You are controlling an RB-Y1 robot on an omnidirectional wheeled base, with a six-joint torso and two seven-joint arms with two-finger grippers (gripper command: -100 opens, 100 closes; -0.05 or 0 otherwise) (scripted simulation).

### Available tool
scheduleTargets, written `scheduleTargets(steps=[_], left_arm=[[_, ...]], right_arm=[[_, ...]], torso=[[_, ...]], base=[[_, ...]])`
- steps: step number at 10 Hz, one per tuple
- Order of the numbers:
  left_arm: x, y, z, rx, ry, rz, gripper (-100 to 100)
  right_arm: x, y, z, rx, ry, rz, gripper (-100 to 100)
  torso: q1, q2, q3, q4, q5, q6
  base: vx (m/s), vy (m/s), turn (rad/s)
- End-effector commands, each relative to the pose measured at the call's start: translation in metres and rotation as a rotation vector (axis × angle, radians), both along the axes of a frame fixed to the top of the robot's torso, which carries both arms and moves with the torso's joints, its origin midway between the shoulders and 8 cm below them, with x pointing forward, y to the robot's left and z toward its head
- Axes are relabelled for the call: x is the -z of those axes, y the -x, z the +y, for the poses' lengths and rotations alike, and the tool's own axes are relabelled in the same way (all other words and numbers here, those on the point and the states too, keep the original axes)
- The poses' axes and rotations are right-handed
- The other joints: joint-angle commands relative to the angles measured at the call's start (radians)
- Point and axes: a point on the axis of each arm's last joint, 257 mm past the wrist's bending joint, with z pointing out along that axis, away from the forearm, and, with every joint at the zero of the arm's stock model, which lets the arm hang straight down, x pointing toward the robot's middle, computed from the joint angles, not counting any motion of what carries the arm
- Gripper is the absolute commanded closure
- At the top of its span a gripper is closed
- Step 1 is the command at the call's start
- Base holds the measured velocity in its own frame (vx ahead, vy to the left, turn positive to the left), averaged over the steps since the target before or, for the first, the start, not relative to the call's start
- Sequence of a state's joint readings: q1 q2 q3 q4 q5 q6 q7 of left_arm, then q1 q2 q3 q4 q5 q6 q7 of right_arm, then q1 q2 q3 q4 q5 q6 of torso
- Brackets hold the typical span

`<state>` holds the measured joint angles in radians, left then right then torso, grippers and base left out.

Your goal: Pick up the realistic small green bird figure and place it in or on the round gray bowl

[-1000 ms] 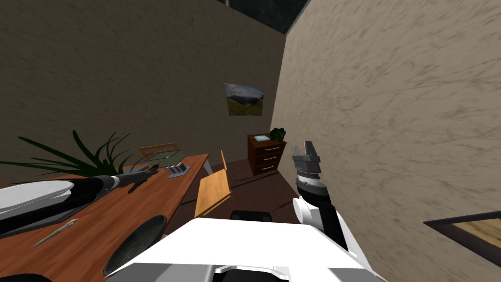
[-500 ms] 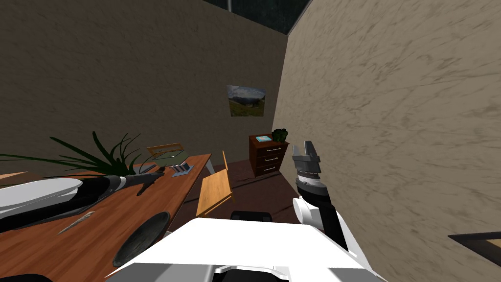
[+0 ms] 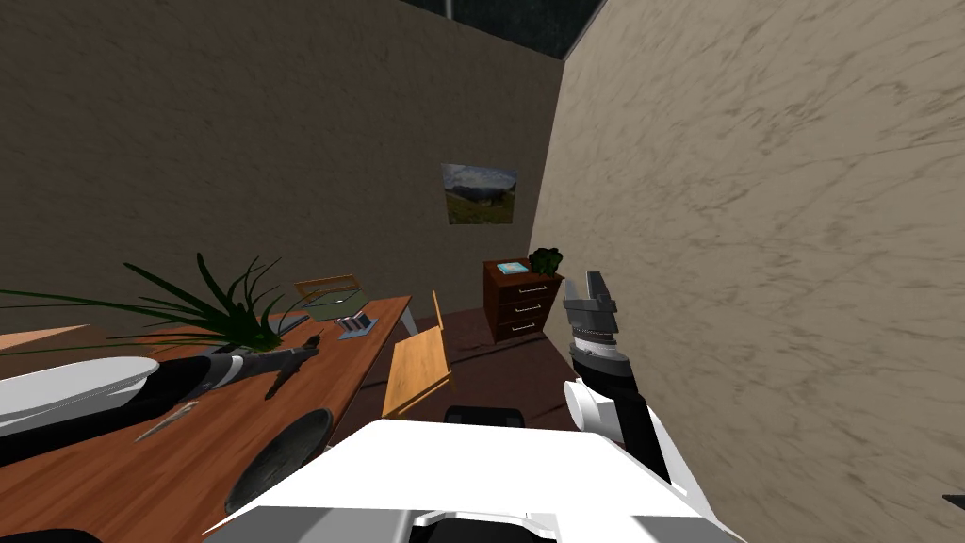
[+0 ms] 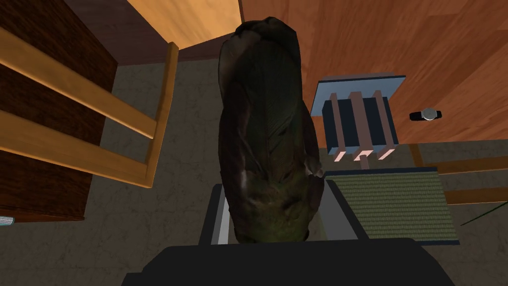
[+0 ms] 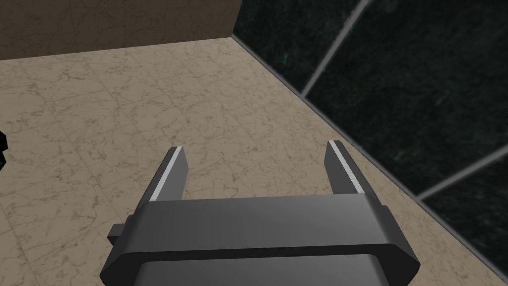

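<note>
Dark green bird figure (image 4: pixel 268 129), clamped between the fingers of the left gripper (image 4: pixel 276 203) above the wooden table (image 3: pixel 179 462); round dark bowl (image 3: pixel 278 460) well behind that gripper; right gripper (image 5: pixel 255 166) spread, holding nothing.

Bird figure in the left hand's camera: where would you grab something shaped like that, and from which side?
Across its narrow body near one end, as the left end effector holds the bird figure. It is long and slim, so fingers pressing its two sides, coming in along its length, probably grip surest.
</note>
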<state>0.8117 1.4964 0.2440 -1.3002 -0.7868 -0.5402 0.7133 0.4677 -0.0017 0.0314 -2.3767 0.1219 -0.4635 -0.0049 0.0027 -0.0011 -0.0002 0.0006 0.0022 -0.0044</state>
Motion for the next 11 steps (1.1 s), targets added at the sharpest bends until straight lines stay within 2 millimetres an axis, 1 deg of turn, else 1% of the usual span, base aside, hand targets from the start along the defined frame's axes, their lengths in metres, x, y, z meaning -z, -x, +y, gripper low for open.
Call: scheduleTargets(steps=[1,2,3,4,6,8,9,10,11], left_arm=[[0.024,0.020,-0.019,0.018,0.059,0.073,100],[0.024,0.020,-0.019,0.018,0.059,0.073,100],[0.039,0.037,-0.031,0.029,0.098,0.122,100],[0.039,0.037,-0.031,0.029,0.098,0.122,100],[0.067,0.074,-0.055,0.046,0.179,0.220,100],[0.089,0.112,-0.079,0.058,0.258,0.313,100],[0.086,0.108,-0.078,0.060,0.254,0.304,100],[0.089,0.112,-0.079,0.058,0.258,0.314,100],[0.097,0.130,-0.090,0.062,0.295,0.357,100]], right_arm=[[0.000,0.000,0.000,0.000,0.000,0.000,0],[0.000,0.000,0.000,0.000,0.000,0.000,0],[0.000,0.000,0.000,0.000,0.000,0.000,0],[0.000,0.000,0.000,0.000,0.000,0.000,0],[0.000,0.000,0.000,0.000,0.000,0.000,0],[0.000,0.000,0.000,0.000,0.000,0.000,0],[0.000,0.000,0.000,0.000,0.000,0.000,0],[0.000,0.000,0.000,0.000,0.000,0.000,0],[0.000,0.000,0.000,0.000,0.000,0.000,0]], torso=[[0.000,0.000,0.000,0.000,0.000,0.000],[0.001,0.000,0.000,0.000,0.001,0.000],[0.001,0.000,0.000,0.000,0.000,0.001],[0.001,0.000,0.000,0.000,0.001,-0.001],[0.000,0.000,0.000,0.000,0.000,0.000],[0.004,-0.002,-0.001,0.000,0.002,-0.001],[0.004,-0.001,-0.001,-0.001,0.002,-0.001],[0.002,-0.002,-0.001,0.000,0.001,0.001],[-0.001,0.000,0.000,0.000,0.000,0.002]], base=[[0.056,0.068,0.086],[0.036,0.045,0.046],[0.040,0.046,0.058],[0.036,0.033,0.055],[0.054,0.063,0.076],[0.086,0.096,0.092],[0.055,0.043,0.060],[0.015,0.004,-0.030],[0.027,0.016,0.026]])
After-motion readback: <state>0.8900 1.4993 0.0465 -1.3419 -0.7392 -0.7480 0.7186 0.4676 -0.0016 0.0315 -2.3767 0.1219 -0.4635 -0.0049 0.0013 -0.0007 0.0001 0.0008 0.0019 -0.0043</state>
